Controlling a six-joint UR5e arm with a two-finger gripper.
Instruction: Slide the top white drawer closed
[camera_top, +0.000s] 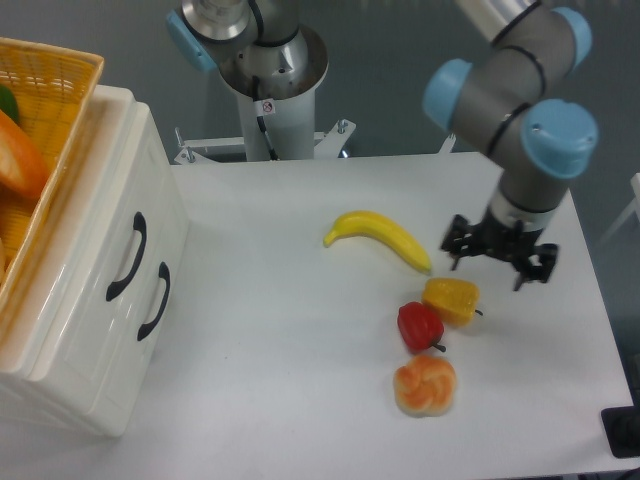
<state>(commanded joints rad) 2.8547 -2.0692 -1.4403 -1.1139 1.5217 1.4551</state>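
The top white drawer (112, 235) sits flush in the front of the white cabinet (75, 330) at the left, its black curved handle (130, 256) facing the table. The lower drawer with its own black handle (156, 300) is flush below it. My gripper (499, 265) hangs over the right side of the table, far from the cabinet, just above and right of the yellow pepper (451, 298). Its fingers point down and stand apart with nothing between them.
A yellow wicker basket (55, 110) with fruit rests on top of the cabinet. A banana (378, 238), a red pepper (420, 326) and a round pastry (425, 386) lie at mid-right. The robot base (268, 75) stands at the table's far edge.
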